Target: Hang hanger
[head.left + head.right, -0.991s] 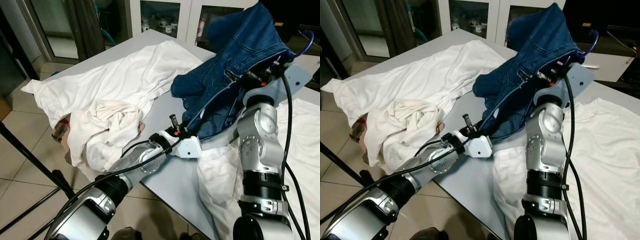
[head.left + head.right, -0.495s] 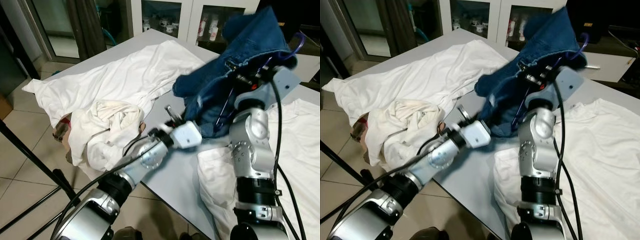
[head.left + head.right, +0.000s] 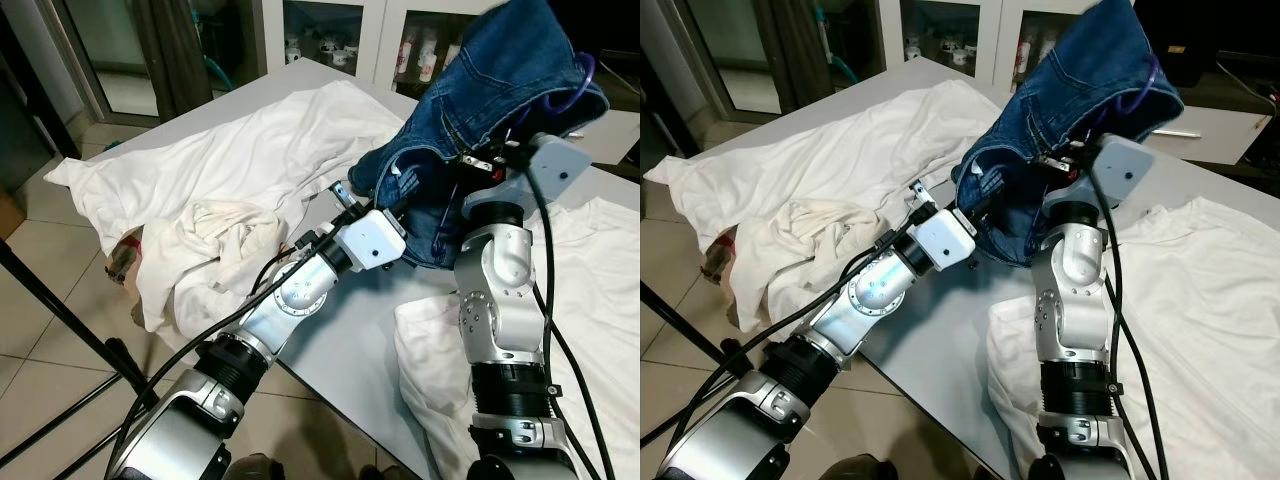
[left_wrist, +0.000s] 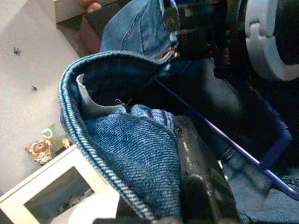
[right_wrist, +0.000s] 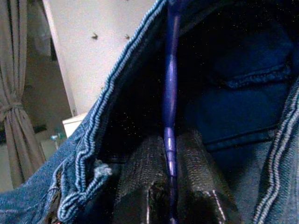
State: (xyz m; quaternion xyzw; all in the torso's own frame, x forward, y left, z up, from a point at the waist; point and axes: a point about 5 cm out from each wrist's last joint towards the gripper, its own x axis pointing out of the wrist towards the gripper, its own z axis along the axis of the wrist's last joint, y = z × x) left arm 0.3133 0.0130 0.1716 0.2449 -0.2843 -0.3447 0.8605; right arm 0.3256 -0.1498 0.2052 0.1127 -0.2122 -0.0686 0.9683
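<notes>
Blue jeans (image 3: 495,85) hang over a purple hanger (image 5: 170,93), whose hook (image 3: 583,88) sticks out at the upper right. My right gripper (image 5: 169,154) is raised above the grey table (image 3: 345,350) and is shut on the hanger's thin purple bar, inside the denim. My left gripper (image 3: 402,200) reaches up to the jeans' open waistband (image 4: 93,154). Denim lies folded against its one visible black finger (image 4: 198,172), so it looks shut on the waistband. The hanger's lower bar (image 4: 219,140) runs just past it.
A large white garment (image 3: 230,150) and a crumpled cream cloth (image 3: 215,250) cover the table's left. Another white shirt (image 3: 600,290) lies at the right. Glass-door cabinets (image 3: 330,30) stand behind. A black tripod leg (image 3: 60,320) crosses the floor at lower left.
My left gripper has risen from near the tabletop up to the jeans' waistband. The right arm has shifted the hanger and jeans slightly higher.
</notes>
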